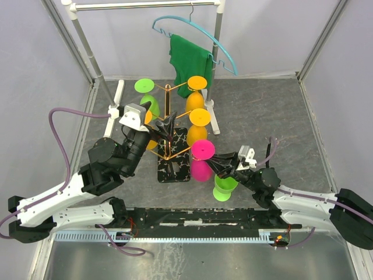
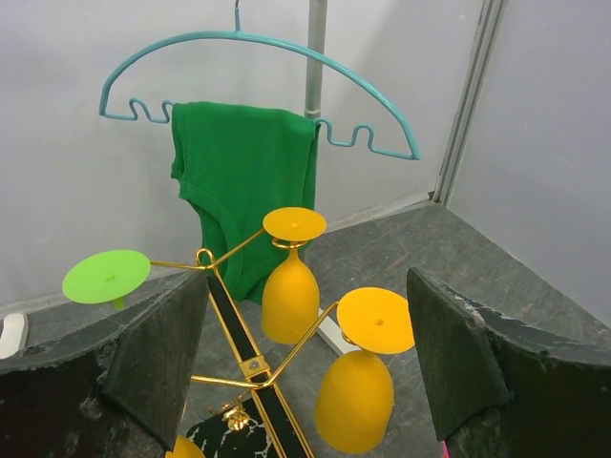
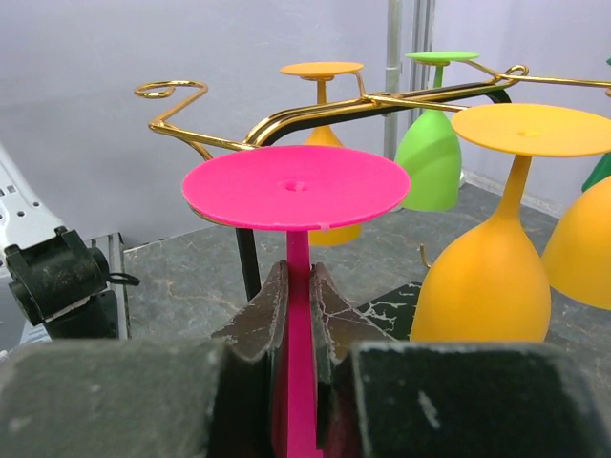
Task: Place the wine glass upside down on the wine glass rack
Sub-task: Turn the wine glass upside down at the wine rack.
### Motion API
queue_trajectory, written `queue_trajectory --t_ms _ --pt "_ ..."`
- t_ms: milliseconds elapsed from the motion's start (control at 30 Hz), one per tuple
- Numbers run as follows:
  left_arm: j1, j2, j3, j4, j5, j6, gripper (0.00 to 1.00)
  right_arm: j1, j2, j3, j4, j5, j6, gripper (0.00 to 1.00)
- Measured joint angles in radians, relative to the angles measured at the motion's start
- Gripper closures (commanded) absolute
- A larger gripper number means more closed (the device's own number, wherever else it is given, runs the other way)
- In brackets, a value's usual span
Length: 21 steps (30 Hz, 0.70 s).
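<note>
Wine glass [image 3: 296,186], pink, is held inverted with its foot disc uppermost at the near right side of the wine glass rack [image 1: 175,166], not yet hung. The right tool [image 3: 298,315] is pinching its stem just below the foot, with the jaws pressed close on either side. The left tool [image 2: 305,358] is spread wide and holds nothing; it hangs at the left side of the rack, facing the hung glasses. In the inspector's judgement the step in hand is feeding the stem into a free arm. A scroll arm [image 3: 172,91] with a curled end stands unoccupied just left of and beyond the pink foot. To seat the glass well, the foot should be kept above its own arm's wires, since in the right wrist view it appears higher than them. The stem should then travel level along the slot, and the grip should be let go only once the foot rests on both wires. An orange glass [image 3: 496,277] hangs just right of the pink one, and its foot lies near the pink foot, so sideways drift risks contact. Further orange glasses and a green glass [image 3: 431,157] occupy the far arms. A lime glass [image 1: 224,188] sits on the grey surface [image 1: 262,116] just beneath the right tool, limiting any downward move. Behind the rack stands a white clothes rail [image 1: 145,4] carrying a teal hanger [image 2: 258,43] and a green cloth [image 2: 243,181], well apart from the work.
</note>
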Motion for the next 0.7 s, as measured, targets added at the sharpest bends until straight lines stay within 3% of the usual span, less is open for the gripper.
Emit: queue_trajectory --t_ms 500,700 --pt "0.0 0.0 -0.006 0.0 -0.026 0.004 0.08 0.027 -0.045 0.032 -0.111 -0.119 0.0 0.97" --pt "0.0 0.0 -0.006 0.0 -0.044 0.005 0.08 0.03 -0.194 0.032 -0.27 -0.126 0.002 0.75"
